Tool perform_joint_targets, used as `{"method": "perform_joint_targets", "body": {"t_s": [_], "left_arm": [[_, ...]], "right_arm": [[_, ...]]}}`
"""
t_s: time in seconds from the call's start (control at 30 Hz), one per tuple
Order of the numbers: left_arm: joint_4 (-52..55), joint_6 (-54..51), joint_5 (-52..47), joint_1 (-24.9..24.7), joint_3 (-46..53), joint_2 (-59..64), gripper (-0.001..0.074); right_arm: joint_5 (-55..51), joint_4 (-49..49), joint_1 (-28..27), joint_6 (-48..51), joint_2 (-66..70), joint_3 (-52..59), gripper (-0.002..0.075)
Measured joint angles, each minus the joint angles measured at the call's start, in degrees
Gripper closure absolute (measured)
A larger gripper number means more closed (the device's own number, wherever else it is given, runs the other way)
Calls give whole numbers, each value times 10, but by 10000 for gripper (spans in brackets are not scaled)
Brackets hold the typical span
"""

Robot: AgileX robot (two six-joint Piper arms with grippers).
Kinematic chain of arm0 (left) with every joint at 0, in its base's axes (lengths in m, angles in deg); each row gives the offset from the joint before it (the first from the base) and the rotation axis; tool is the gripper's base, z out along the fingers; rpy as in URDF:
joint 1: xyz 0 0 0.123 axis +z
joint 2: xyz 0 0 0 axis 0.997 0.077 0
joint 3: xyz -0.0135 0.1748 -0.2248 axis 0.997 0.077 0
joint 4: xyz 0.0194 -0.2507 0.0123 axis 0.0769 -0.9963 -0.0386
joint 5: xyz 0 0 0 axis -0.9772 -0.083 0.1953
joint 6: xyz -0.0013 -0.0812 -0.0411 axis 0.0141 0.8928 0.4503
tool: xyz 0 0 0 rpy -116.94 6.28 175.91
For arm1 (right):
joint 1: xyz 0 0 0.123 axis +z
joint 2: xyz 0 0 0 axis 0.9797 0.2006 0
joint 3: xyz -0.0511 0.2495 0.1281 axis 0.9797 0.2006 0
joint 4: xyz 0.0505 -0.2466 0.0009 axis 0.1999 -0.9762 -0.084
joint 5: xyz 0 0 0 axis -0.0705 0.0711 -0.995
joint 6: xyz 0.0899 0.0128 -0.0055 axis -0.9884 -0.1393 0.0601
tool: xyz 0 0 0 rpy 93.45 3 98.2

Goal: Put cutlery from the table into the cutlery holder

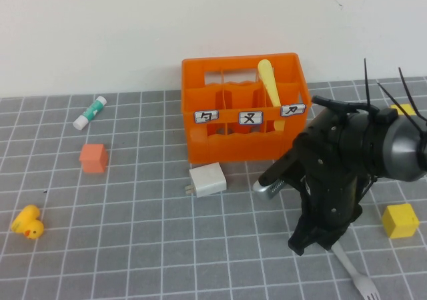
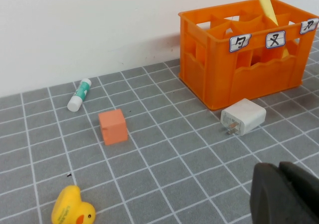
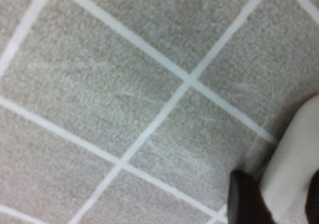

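Note:
The grey fork [image 1: 353, 273] lies on the grid table [image 1: 153, 247] at the front right, tines toward the near edge. My right gripper [image 1: 319, 239] is low over its handle. In the right wrist view the pale handle [image 3: 294, 159] runs between two dark fingertips [image 3: 244, 201], and the right gripper [image 3: 281, 199] is open astride it. The pale yellow knife [image 1: 269, 80] stands in the right compartment of the orange cutlery holder [image 1: 240, 143]. My left gripper [image 2: 281, 194] is shut and empty, high over the table, with the holder [image 2: 259, 79] and the knife [image 2: 266, 5] ahead of it.
A white charger [image 1: 207, 179] lies just in front of the holder. An orange cube [image 1: 93, 158], a green-and-white tube [image 1: 90, 112] and a yellow duck [image 1: 28, 222] sit to the left. A yellow cube [image 1: 400, 220] is right of the right arm.

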Motion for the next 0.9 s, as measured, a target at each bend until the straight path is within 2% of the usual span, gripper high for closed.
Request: {"method": "perform_joint_targets", "body": {"t_s": [0.33, 0.5, 0.63, 0.9], "left_arm": [[6, 0, 0, 0, 0, 0, 735], [6, 0, 0, 0, 0, 0, 735], [7, 0, 1, 0, 0, 0, 735], [13, 0, 5, 0, 0, 0, 735]], "right_arm": [[34, 85, -5, 133, -1, 0, 459], [44, 95, -5, 142, -1, 0, 472], [56, 101, -5, 142, -1, 0, 536], [64, 105, -4, 142, -1, 0, 536]]}}
